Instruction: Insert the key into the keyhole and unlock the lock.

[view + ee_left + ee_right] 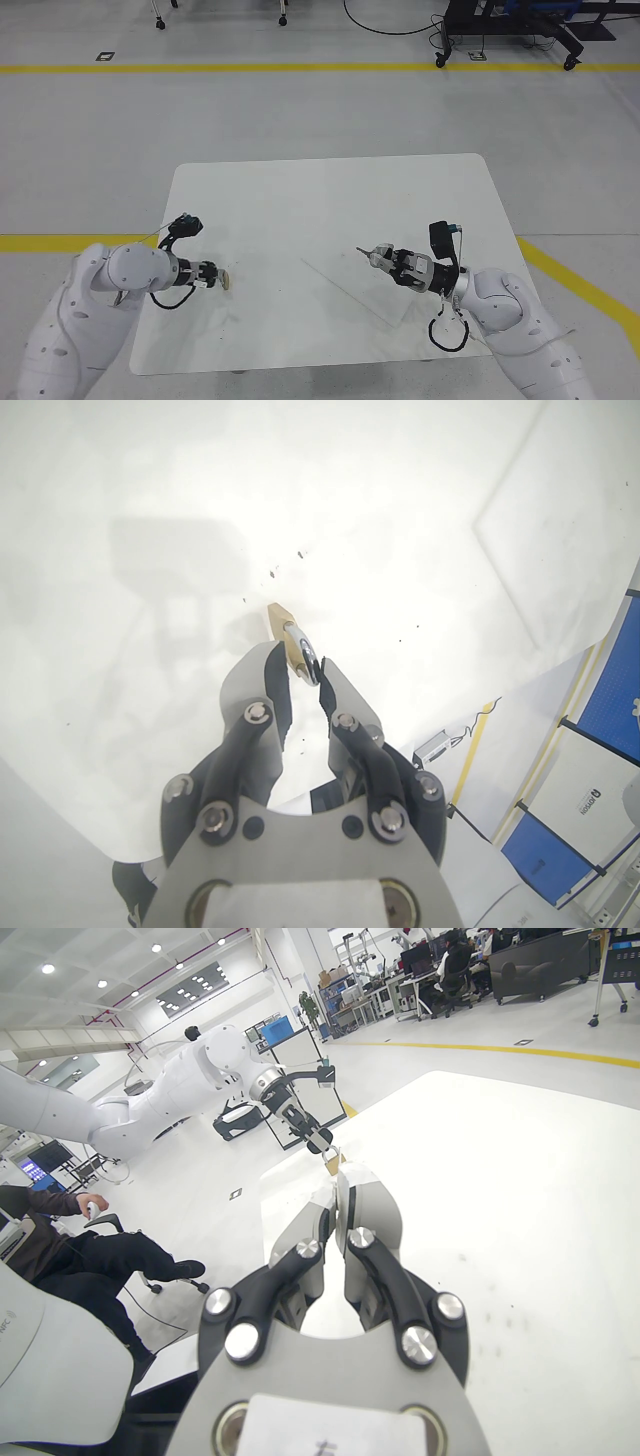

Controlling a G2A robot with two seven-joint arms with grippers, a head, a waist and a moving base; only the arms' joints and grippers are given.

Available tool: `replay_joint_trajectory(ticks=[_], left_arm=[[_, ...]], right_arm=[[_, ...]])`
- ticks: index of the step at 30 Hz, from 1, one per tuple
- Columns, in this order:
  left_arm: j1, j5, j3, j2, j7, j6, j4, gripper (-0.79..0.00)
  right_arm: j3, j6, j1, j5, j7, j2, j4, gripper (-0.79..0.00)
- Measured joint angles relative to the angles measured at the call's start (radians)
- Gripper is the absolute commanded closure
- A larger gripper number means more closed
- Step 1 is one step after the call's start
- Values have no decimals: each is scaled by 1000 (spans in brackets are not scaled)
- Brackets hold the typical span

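The left gripper (300, 667) pinches the lock (279, 622), a small brass padlock, by its steel shackle (306, 656). Its 2 fingers (276, 680) close on the loop from either side, and the brass body juts out past the fingertips, away from the wrist. The lock is held over the left part of the white table (300, 200), near that edge. Whether its body touches the tabletop cannot be told.

The right gripper (337, 1200) has its 2 fingers pressed together on the key (362, 251). In the top view a thin metal tip sticks out beyond the fingertips and points across the table toward the lock. In the right wrist view the fingers cover the key almost wholly, so its head and teeth cannot be made out. Key and lock are well apart, with bare tabletop between them.

The face of the lock that carries the keyhole cannot be made out in any view (the shackle side faces the left wrist camera). In the right wrist view the lock is small and partly behind the right fingertips.

As for writing, a white panel (590, 800) off the table carries dark print, and a label (330, 1428) on the right gripper's base bears a mark cut off by the frame edge.
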Motion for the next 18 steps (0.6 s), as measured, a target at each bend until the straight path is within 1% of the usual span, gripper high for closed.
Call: replay_joint_trajectory(ticks=[2,3,4,10,14,16,18], left_arm=[[-17,11,21,-3,-1,0,17,-71],[-25,17,31,-5,-1,1,26,-55],[-33,21,42,-6,-1,2,34,0],[-71,24,92,-16,-6,-4,74,0],[-81,49,117,-15,-58,-25,90,0],[-86,55,120,-14,-79,-29,96,0],[-88,48,108,-11,-74,-31,93,0]], right_arm=[[0,0,0,0,0,0,0,0],[0,0,0,0,0,0,0,0],[0,0,0,0,0,0,0,0],[0,0,0,0,0,0,0,0],[0,0,0,0,0,0,0,0],[0,0,0,0,0,0,0,0],[0,0,0,0,0,0,0,0]])
